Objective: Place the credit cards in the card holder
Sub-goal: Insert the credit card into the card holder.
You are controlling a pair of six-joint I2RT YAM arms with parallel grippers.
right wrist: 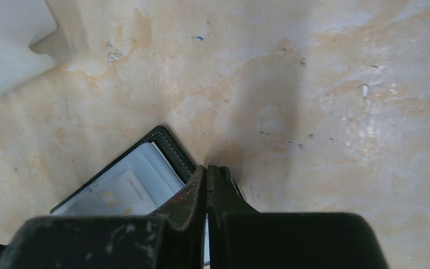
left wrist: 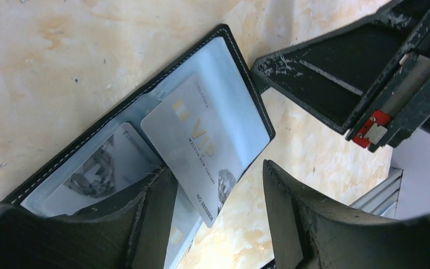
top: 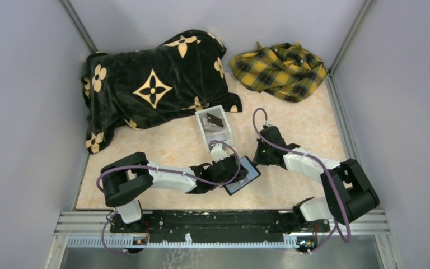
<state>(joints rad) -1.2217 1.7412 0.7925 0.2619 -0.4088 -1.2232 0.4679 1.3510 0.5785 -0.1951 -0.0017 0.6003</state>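
The card holder lies open on the table, black with pale grey inner slots. A silver credit card sits slanted, partly tucked into its right slot. Another card rests in the left pocket. My left gripper hangs just over the holder, open, its fingers astride the silver card's free end without gripping it. My right gripper is shut, tips down at the holder's far corner. A dark card stands in the white box.
A black blanket with gold flowers covers the back left. A yellow plaid cloth lies at the back right. The white box stands just behind the two grippers. Grey walls close in both sides.
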